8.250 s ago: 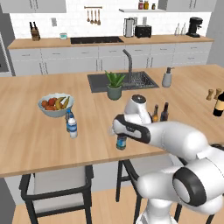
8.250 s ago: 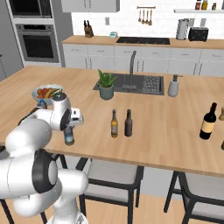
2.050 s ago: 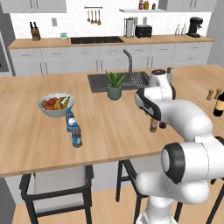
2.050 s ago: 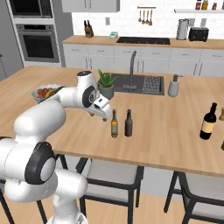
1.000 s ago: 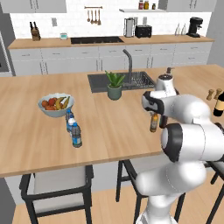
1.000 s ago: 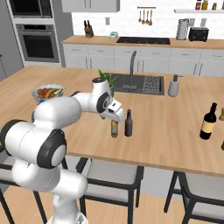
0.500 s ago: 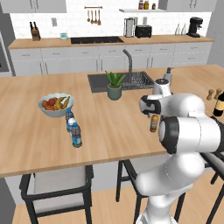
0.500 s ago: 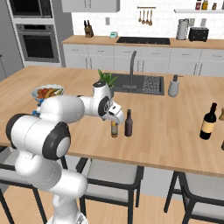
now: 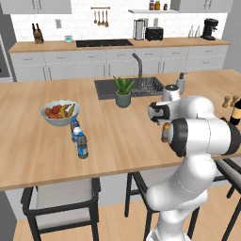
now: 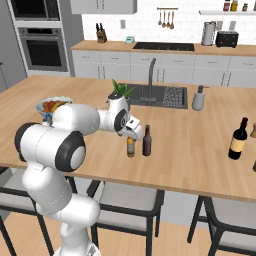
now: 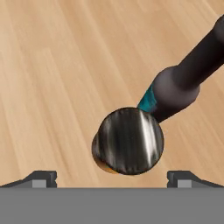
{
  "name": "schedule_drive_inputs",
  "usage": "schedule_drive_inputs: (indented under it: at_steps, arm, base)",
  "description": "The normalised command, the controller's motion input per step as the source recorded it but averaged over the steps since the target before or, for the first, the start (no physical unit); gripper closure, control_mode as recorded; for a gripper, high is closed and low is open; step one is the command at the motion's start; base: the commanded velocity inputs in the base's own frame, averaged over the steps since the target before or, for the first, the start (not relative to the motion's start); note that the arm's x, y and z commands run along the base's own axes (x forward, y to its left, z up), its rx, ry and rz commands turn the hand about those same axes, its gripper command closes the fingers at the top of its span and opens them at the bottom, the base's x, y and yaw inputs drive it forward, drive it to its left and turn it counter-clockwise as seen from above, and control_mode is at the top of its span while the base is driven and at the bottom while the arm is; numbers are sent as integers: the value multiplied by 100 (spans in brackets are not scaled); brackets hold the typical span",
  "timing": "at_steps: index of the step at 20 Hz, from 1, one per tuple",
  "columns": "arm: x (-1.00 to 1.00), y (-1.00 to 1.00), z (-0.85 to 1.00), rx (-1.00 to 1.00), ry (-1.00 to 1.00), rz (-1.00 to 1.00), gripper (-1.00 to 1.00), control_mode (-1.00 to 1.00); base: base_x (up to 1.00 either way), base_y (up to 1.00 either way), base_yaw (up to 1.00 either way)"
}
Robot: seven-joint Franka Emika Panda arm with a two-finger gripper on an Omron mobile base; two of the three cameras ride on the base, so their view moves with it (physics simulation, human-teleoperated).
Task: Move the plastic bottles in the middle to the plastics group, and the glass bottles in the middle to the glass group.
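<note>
Two slim brown glass bottles stand mid-counter: an amber one [image 10: 131, 148] and a darker one [image 10: 147, 141] just right of it. My gripper [image 10: 130, 136] hangs right over the amber bottle [image 9: 164, 133], fingers pointing down. In the hand view its round cap [image 11: 128, 141] lies between my open gripper [image 11: 112, 178], whose fingertips [image 11: 43, 177] stand wide apart; the darker bottle [image 11: 188, 83] leans across the upper right. The wine bottle [image 10: 238, 139] stands far right. By the fruit bowl stand three plastic bottles, one blue-capped [image 9: 75, 129], one white-capped and one dark-capped [image 9: 82, 145].
A fruit bowl [image 9: 60, 113] sits left of the middle, a potted plant [image 9: 123, 92] by the sink [image 9: 134, 86]. Wooden shakers [image 9: 227, 101] stand near the wine bottle [image 9: 236, 111]. Stools line the counter's front edge.
The plastic bottle once held at mid-counter now stands beside the blue-capped one. My arm has swung right and settled over the amber bottle; in the last half second it barely moved.
</note>
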Motion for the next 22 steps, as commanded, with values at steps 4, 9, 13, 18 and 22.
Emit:
schedule_drive_inputs:
  at_steps: [4, 9, 13, 18, 22]
  arm:
    - [3, 0, -4, 0, 0, 0, -100, -100]
    - [0, -16, -14, 0, 0, 0, -100, -100]
    - [0, -1, -6, 0, 0, 0, -100, -100]
    - [0, 0, -10, 0, 0, 0, -100, -100]
    - [0, 0, -7, 0, -2, 0, -100, -100]
  base:
    - [0, 0, 0]
    - [0, 0, 0]
    - [0, 0, 0]
    - [0, 0, 0]
    - [0, 0, 0]
